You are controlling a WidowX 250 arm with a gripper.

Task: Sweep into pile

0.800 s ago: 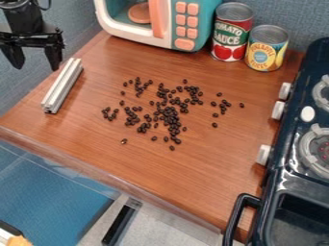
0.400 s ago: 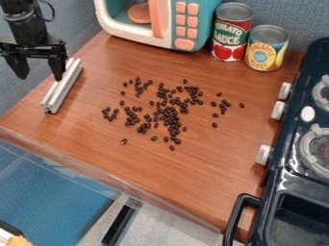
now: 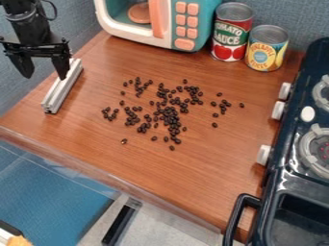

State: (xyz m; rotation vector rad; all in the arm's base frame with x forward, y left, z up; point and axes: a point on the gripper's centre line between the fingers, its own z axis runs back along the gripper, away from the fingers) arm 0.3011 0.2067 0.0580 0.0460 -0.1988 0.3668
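The gripper (image 3: 44,76) hung at the upper left with its fingers spread wide, one tip at the upper part of the silver metal bar (image 3: 62,87); whether they touched was hard to judge from that angle. The bar lay aslant near the left edge of the wooden tabletop (image 3: 212,158). To its right, the dark beans (image 3: 168,115) were scattered around a denser cluster in the middle, a few lying apart.

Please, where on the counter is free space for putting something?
Bare: a wide patch between the beans and the counter's front edge, beside the stove; a narrower strip between beans and toy microwave. Crowded: the middle, and the metal bar near the gripper.
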